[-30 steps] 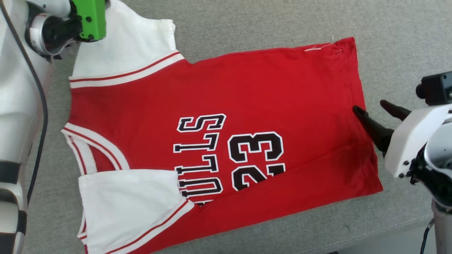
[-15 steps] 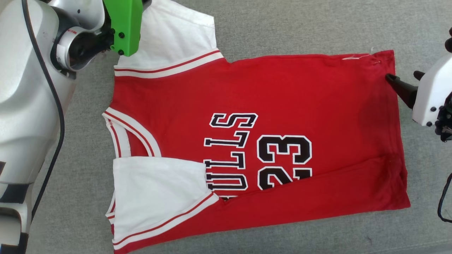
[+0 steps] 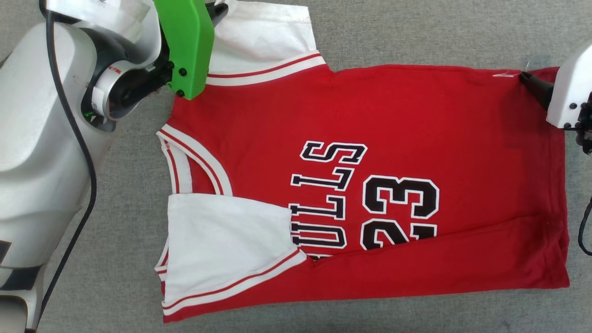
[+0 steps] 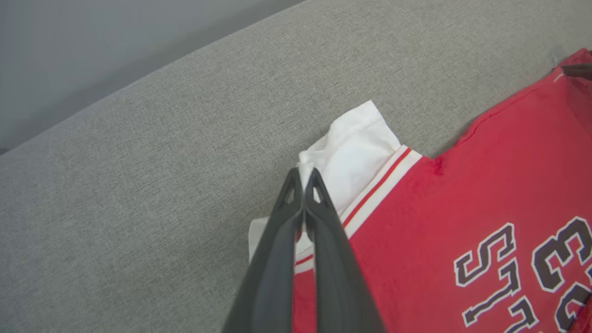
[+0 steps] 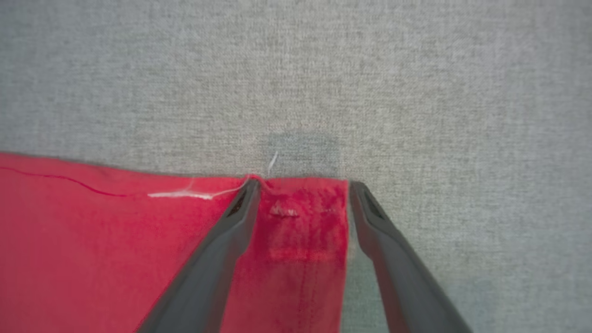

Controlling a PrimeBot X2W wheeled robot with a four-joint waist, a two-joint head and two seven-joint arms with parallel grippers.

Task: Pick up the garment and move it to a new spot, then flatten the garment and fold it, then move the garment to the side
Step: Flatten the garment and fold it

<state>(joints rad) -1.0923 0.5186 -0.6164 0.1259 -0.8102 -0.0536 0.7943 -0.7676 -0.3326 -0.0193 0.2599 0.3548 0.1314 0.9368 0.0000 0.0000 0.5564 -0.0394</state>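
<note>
Right gripper (image 5: 304,184) now astride garment (image 3: 370,115) corner

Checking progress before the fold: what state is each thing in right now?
Red T-shirt, spread flat, lettering up, near side folded in.
Left tool, shut on far white sleeve.
Right tool, open, straddling the hem corner.
Far white sleeve, pinched and bunched.
Near white sleeve, folded over the chest.

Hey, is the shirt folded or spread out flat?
Partly folded. The shirt lies flat, but its near sleeve and near side are turned over the front, hiding part of the lettering.
</note>
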